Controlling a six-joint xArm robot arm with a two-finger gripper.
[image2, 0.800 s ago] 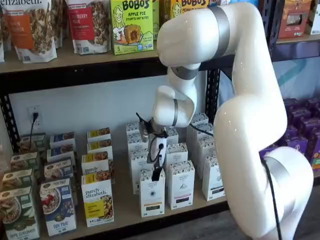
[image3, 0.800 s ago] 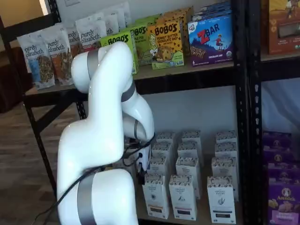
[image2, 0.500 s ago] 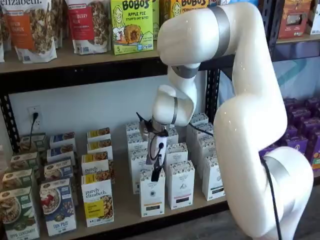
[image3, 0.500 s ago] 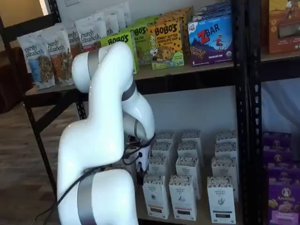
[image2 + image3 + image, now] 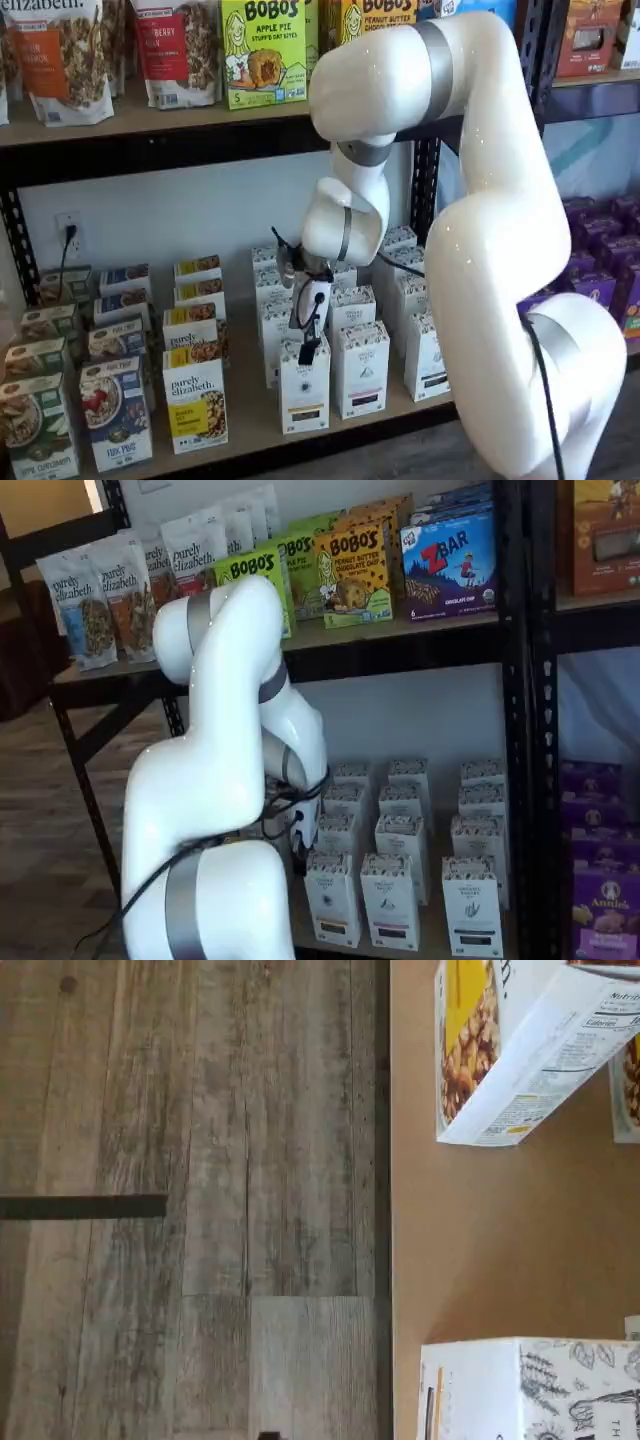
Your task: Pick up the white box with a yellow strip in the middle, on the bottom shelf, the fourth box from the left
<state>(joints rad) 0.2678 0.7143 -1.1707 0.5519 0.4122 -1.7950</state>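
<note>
The white box (image 5: 304,392) with a speckled top band and a short yellow strip stands upright in the front row of the bottom shelf (image 5: 250,425); it also shows as the box (image 5: 333,900). My gripper (image 5: 305,352) hangs from the white arm, its black fingers seen side-on just above and in front of the box's top, with nothing held between them. In the wrist view the box's patterned top (image 5: 530,1390) and a thin yellow line on its face show at the edge of the shelf board (image 5: 480,1240).
A purely elizabeth granola box (image 5: 195,400) stands left of the white box, also seen tilted (image 5: 510,1040). More white cartons (image 5: 361,370) stand right and behind. Bobo's boxes (image 5: 263,50) stand on the upper shelf. Wood floor (image 5: 200,1200) lies before the shelf.
The arm has shifted a little to the left, and the gripper has come slightly lower over the white box. The boxes have not moved.
</note>
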